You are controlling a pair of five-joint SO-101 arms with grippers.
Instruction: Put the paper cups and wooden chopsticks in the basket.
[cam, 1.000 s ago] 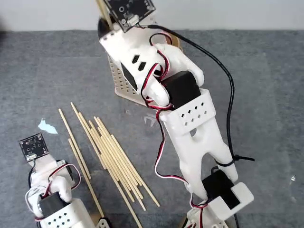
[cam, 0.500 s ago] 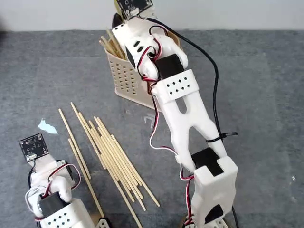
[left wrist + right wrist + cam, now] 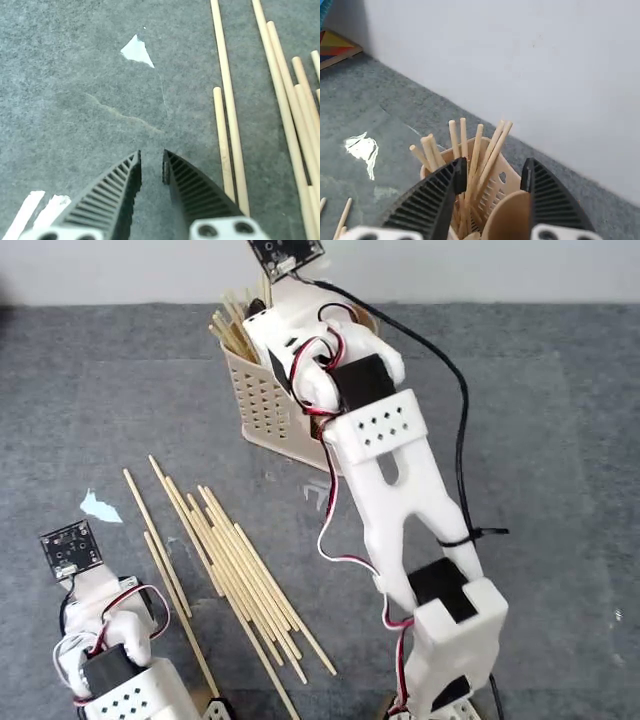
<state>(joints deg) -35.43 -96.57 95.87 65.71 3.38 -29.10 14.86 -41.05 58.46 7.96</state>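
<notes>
So the left gripper [image 3: 151, 156] sits low over the grey mat [image 3: 75, 125] at about 7 o'clock of the table. Its jaws are barely a crack apart with nothing in them. A loose bunch of wooden chopsticks [image 3: 238, 575] lies flat just beside it, toward 3 o'clock. The perforated basket [image 3: 262, 410] is up at 12 o'clock with more standing sticks [image 3: 477, 145] in it. The right gripper [image 3: 495, 167] hangs over those, spread wide, gripping nothing.

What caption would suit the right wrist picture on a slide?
Open right gripper poised over the basket, which holds a bunch of chopsticks.
</notes>
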